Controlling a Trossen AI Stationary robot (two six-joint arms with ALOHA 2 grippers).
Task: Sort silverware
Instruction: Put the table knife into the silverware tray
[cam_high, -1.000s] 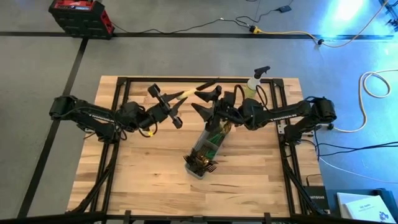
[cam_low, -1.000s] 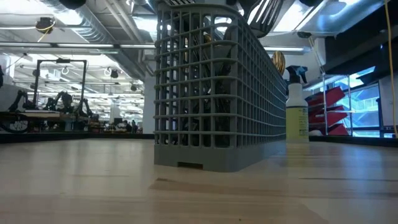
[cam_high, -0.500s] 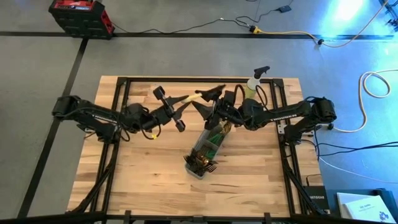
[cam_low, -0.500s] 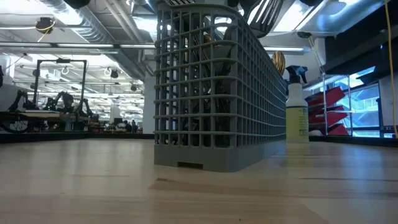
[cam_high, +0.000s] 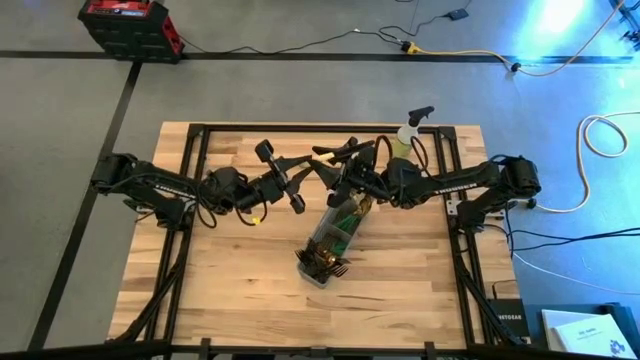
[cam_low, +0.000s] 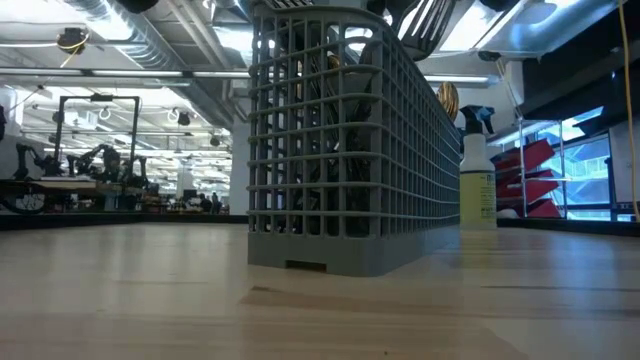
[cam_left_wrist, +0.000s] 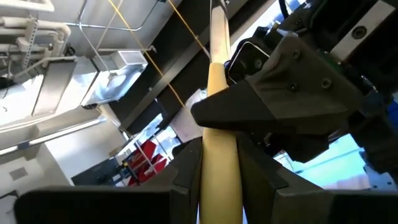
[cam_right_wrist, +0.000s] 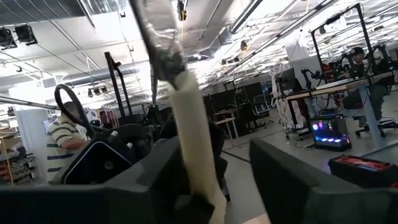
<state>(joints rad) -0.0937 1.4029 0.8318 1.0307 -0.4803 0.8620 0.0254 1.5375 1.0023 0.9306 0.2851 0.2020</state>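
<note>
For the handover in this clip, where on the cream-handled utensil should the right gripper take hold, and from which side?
Judging by the pose, on the bare cream handle beyond the left gripper, which clamps its near end. The right gripper best comes from the opposite end, fingers straddling the slim shaft crosswise, well short of the left fingers.

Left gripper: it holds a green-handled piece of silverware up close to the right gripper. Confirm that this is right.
One detail is wrong: the handle is cream, not green. The left wrist view shows the left gripper shut on a cream-handled piece of silverware, held up close to the right gripper.
</note>
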